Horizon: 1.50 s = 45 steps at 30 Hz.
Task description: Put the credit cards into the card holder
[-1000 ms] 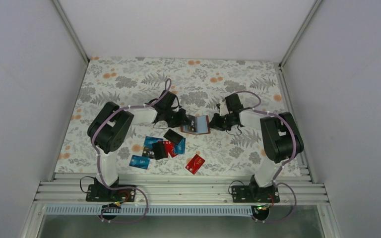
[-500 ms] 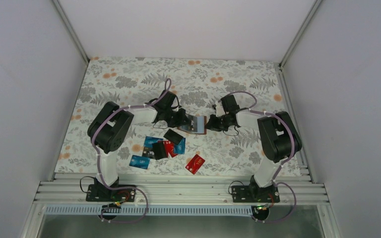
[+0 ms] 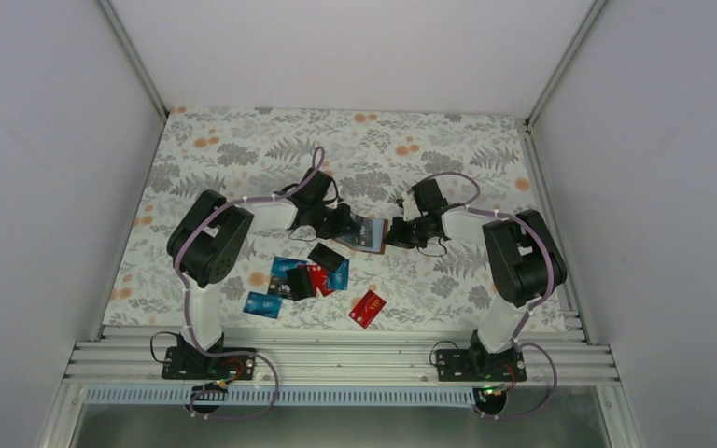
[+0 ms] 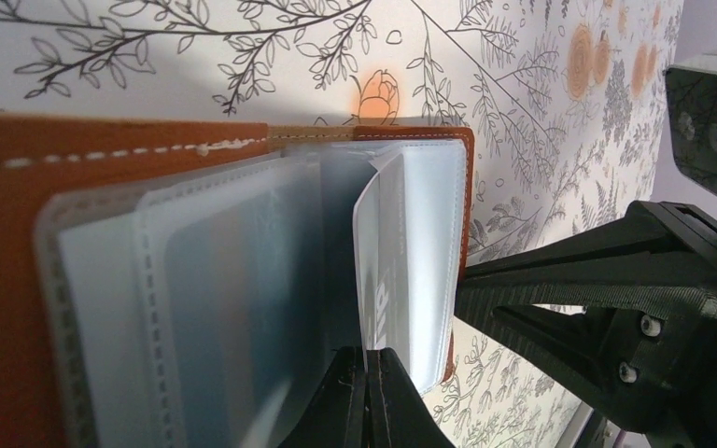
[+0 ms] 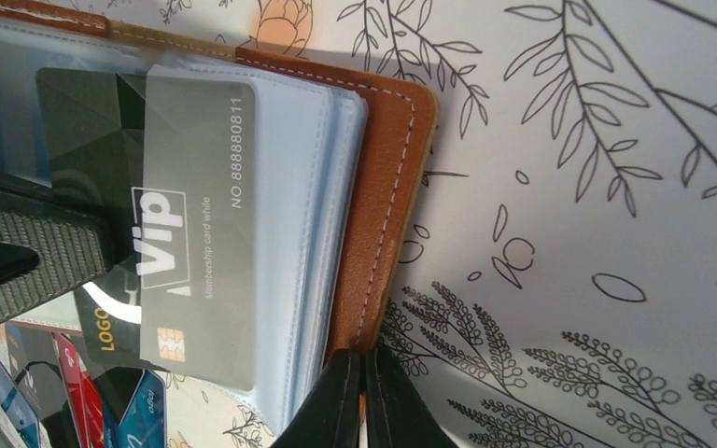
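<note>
The reddish-brown card holder (image 3: 371, 235) lies open mid-table between both grippers, its clear sleeves up (image 4: 243, 280). My left gripper (image 3: 349, 225) is shut on a grey VIP credit card (image 5: 196, 233). The card sits partly inside a clear sleeve and shows edge-on in the left wrist view (image 4: 373, 261), between the closed jaws (image 4: 367, 373). My right gripper (image 3: 395, 232) is shut on the holder's brown cover edge (image 5: 387, 187), its jaws (image 5: 364, 369) pinching it. More credit cards, blue, red and black, lie in a loose pile (image 3: 306, 274) near the holder.
A single blue card (image 3: 263, 304) and a single red card (image 3: 367, 308) lie nearer the front rail. The floral table cover (image 3: 243, 159) is walled in on three sides. The right arm's gripper body (image 4: 635, 271) stands close to the left gripper.
My right gripper has moved left onto the holder's right edge. The holder has shifted slightly left and lies flatter. The left gripper has stayed in place with the card.
</note>
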Tool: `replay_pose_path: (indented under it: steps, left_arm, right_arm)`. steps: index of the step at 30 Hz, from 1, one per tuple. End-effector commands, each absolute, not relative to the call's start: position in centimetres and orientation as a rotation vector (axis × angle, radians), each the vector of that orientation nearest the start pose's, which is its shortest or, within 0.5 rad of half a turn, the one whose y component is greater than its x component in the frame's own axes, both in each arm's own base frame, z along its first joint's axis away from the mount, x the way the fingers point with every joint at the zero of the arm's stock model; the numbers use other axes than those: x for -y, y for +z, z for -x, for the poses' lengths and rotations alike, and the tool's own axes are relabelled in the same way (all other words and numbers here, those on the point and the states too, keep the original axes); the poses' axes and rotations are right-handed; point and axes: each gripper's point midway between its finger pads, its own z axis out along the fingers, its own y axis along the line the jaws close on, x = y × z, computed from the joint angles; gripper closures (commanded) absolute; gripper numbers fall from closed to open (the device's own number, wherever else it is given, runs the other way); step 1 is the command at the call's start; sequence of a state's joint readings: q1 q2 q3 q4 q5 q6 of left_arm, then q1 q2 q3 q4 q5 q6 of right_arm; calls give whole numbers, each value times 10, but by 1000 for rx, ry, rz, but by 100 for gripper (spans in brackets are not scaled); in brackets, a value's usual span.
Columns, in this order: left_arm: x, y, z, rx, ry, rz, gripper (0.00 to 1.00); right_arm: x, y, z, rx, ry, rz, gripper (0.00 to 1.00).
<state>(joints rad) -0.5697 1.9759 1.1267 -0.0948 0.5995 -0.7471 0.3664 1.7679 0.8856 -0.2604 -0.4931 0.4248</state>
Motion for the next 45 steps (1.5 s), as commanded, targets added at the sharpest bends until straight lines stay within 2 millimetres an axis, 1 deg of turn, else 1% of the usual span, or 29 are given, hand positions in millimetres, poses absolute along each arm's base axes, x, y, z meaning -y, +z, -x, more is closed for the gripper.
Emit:
replay_pose_path:
  steps: [1,10,17,21,27,36,45]
  left_arm:
    - [325,15,-320,-2851,-1140,-100,98]
    - [319,10,-311,-2879,-1121,-207,98]
    - [320,7,-309,-2889,-1131,-242,98]
    - [324,5,-311,-2887,-1162,-240,97]
    - [332,7,-314,-2877,-1203,-245,98]
    - [338,2,-310,-2895,-1220,-286,98]
    - [345,-1,-307,-2908,-1245,-322,97]
  right_arm:
    - [-220,15,-309,-2825,889,143,95]
    - [-219,15,-312,-2827,868,152,95]
    - [-219,16,-314,-2827,857,156,95]
    - [-220,16,-314,-2828,861,155,95]
    - [-220,16,-315,-2827,862,154,95]
    - [-221,14,-315,-2830,866,159,95]
    - [-224,12,-320,-2829,878,170,96]
